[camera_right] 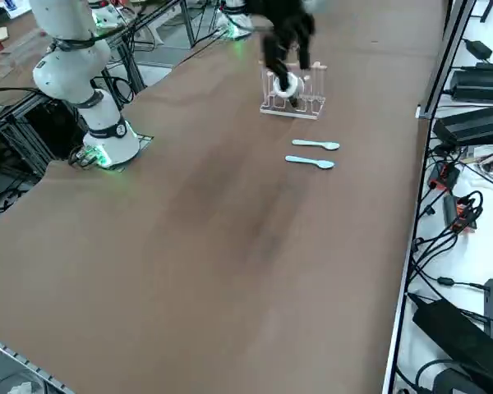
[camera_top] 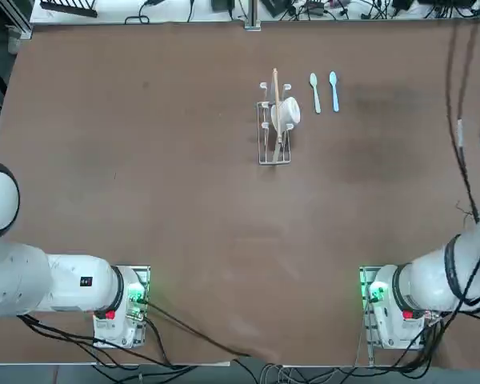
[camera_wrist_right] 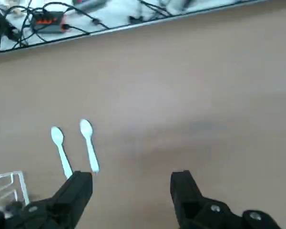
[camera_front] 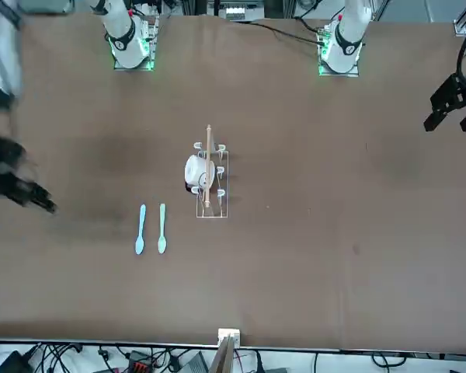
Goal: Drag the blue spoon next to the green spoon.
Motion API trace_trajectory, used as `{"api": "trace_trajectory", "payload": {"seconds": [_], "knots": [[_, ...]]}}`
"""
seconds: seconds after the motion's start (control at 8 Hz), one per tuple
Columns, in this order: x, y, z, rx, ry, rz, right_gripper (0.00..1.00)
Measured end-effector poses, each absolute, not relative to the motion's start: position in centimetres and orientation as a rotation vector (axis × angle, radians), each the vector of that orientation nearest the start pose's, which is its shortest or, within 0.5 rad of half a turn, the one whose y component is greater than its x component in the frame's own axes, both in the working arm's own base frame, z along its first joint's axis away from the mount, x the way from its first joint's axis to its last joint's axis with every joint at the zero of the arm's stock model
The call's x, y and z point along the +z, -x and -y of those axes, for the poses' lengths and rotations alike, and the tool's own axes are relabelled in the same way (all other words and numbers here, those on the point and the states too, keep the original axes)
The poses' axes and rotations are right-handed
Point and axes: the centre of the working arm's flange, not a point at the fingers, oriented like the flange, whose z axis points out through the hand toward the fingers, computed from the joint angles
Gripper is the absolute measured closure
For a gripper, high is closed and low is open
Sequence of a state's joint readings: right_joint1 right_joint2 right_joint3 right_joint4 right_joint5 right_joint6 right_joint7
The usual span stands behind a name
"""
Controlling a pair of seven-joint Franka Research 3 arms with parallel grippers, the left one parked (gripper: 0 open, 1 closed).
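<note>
The blue spoon (camera_top: 334, 90) lies flat on the brown table, parallel to the green spoon (camera_top: 314, 92) and a narrow gap to its right. The front view shows the same pair side by side, blue spoon (camera_front: 140, 229) and green spoon (camera_front: 161, 228). My right gripper (camera_wrist_right: 131, 188) is open with nothing between its fingers. It hovers above the table off to the right of the blue spoon (camera_wrist_right: 89, 148) and touches neither spoon. The gripper (camera_front: 23, 194) appears blurred in the front view. In the right side view the gripper (camera_right: 283, 41) is a dark blur in front of the wire rack.
A small wire rack (camera_top: 274, 128) holding a white cup (camera_top: 286, 112) and a wooden stick stands just left of the green spoon. Cables and gear (camera_right: 468, 123) lie past the table's far edge.
</note>
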State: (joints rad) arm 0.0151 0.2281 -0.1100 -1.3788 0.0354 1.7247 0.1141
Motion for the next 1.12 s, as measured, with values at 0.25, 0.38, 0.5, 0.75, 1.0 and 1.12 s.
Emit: {"api": "trace_trajectory", "payload": {"seconds": [0.25,0.38,0.5,0.75,1.0,1.12], "knots": [[63.5,-57.9,8.3,-0.025,3.152,-0.267,0.00],[63.0,-56.8,8.5,0.033,3.157,-0.262,0.00],[61.5,-56.6,8.1,0.076,3.154,-0.248,0.00],[59.6,-56.7,6.1,0.119,3.155,-0.190,0.00],[60.0,-56.7,4.9,0.108,3.158,-0.157,0.00],[60.3,-56.7,4.7,0.099,3.159,-0.152,0.00]]}}
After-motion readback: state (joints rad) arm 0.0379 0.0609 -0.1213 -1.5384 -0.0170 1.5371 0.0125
